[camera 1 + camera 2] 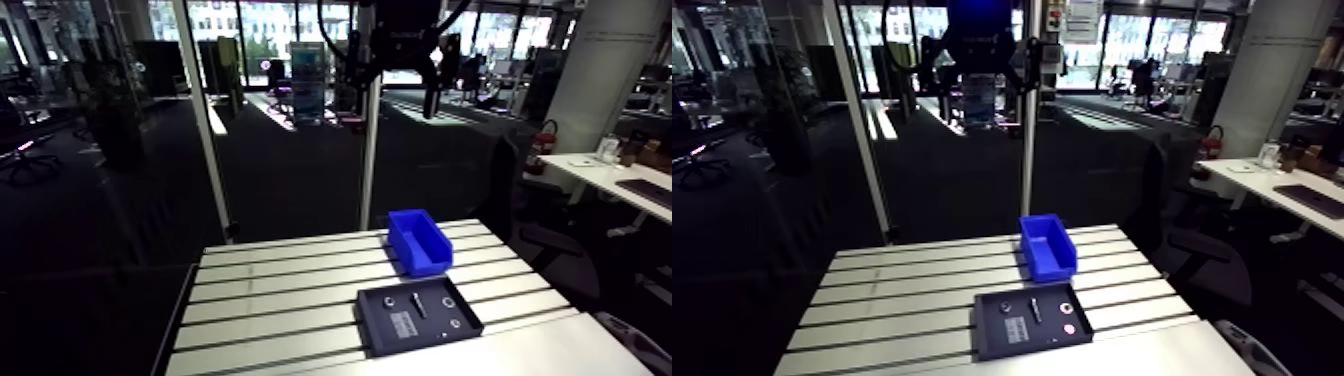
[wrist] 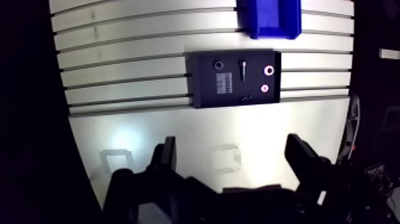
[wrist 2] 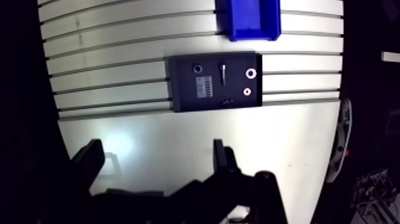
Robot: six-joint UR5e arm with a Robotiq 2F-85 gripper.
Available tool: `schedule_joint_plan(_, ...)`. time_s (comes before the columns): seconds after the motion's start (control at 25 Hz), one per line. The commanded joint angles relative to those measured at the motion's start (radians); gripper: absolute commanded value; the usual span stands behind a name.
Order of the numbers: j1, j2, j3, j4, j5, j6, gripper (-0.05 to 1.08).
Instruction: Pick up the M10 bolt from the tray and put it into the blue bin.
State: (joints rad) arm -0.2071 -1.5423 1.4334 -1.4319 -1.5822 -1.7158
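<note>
A black tray point(image 2: 205, 98) lies flat on the slotted table, well ahead of my gripper point(image 2: 233, 156) in the wrist view. The M10 bolt point(image 2: 242, 67) rests in the tray's middle, a slim pale shaft pointing toward the blue bin point(image 2: 271, 18). The bin stands just beyond the tray and looks empty in the arm view point(image 1: 420, 240). My gripper hangs high above the table's smooth near strip, open, with its dark fingers point(image 2: 168, 156) wide apart and nothing between them.
The tray also holds two ring-shaped parts point(image 2: 269, 70), a small dark nut point(image 2: 219, 64) and a ribbed pale piece point(image 2: 225, 83). A metal post point(image 1: 370, 130) rises behind the table's far edge. The table point(image 1: 260, 300) drops off on both sides.
</note>
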Motion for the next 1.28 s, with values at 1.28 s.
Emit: schedule_joint_plan(1.28,-0.002,0.08,0.021,-0.055,0.003,-0.064,0.01)
